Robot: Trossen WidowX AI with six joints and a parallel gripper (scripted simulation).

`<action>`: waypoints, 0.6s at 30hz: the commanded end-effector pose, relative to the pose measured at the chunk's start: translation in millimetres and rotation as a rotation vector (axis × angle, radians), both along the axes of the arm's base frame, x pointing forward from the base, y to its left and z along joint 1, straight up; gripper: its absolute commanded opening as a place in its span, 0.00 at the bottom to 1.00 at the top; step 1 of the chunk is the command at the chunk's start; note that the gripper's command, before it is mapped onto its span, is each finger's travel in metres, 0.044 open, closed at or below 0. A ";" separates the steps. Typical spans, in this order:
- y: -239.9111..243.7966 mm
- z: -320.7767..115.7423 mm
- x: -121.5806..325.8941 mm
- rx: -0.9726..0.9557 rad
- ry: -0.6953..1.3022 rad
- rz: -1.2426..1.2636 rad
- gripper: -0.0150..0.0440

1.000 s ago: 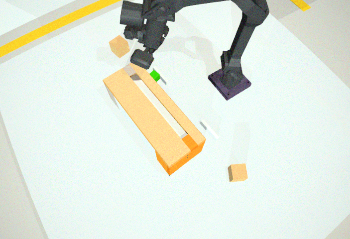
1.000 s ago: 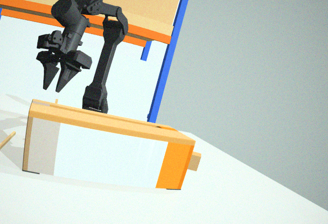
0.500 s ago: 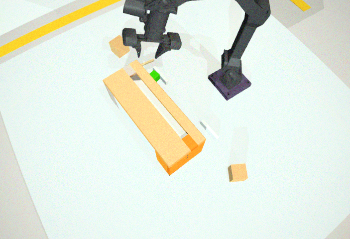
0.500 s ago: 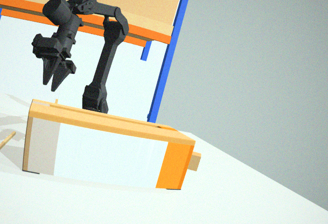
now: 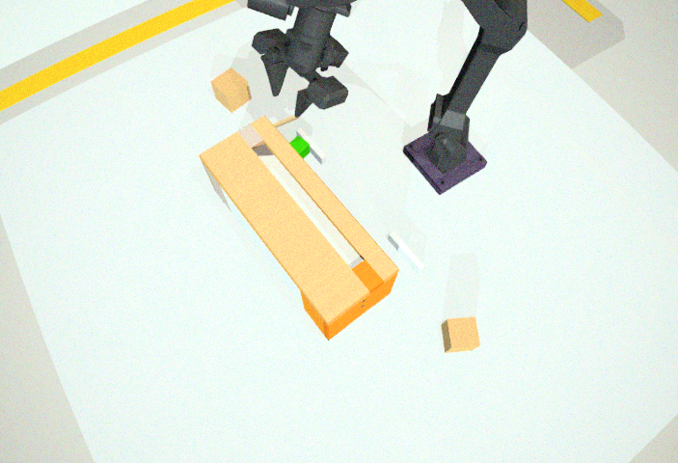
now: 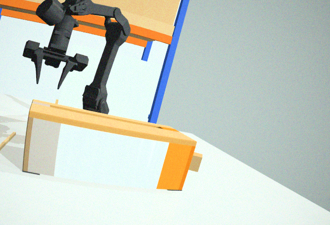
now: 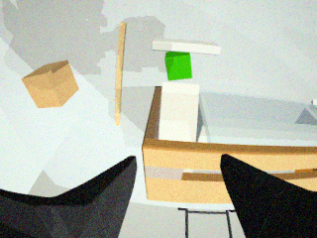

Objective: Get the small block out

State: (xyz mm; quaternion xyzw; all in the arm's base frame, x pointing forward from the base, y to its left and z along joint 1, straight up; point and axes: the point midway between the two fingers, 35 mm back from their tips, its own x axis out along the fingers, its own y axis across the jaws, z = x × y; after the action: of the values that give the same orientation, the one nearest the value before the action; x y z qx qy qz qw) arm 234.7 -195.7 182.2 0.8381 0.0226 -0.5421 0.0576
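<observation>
- From the top, I see a pale table (image 5: 186,393) (image 6: 90,206) (image 7: 30,129) with yellow floor stripes (image 5: 98,56) beyond it. A long light-wood box with an orange end (image 5: 284,218) (image 6: 111,130) (image 7: 188,191) stands there. The small green block (image 5: 299,147) (image 7: 178,65) is outside it, on the table, near a low white bar (image 5: 311,146) (image 7: 185,47).
- In that view the black gripper (image 5: 287,104) (image 6: 47,86) (image 7: 178,162) is partway open, holding nothing; its black arm (image 5: 475,76) (image 6: 106,63) reaches over from a purple base plate (image 5: 475,162).
- From the side, a grey wall (image 6: 250,79) and a blue-and-orange rack (image 6: 167,63) stand behind. The fingers hang apart above the box's far side, pointing down, touching nothing; the arm arches high. The block can't be seen here.
- At the wrist, both fingertips frame the box's plain wooden end, with the block ahead, well apart from them. A thin wooden stick (image 5: 286,121) (image 6: 4,143) (image 7: 120,74) lies between the block and a tan cube (image 5: 230,90) (image 7: 51,86).
</observation>
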 end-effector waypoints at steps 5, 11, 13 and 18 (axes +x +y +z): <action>0.2 -3.4 -0.8 0.049 -0.013 -0.079 0.74; -3.5 -76.1 3.6 0.048 -0.014 -0.079 0.74; -1.9 -93.3 2.5 0.049 -0.014 -0.079 0.74; -1.6 -95.7 2.3 0.049 -0.013 -0.079 0.74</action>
State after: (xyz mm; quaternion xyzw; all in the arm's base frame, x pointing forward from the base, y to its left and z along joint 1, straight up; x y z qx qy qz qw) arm 234.8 -196.1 85.4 0.8387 0.0066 -0.5445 0.0122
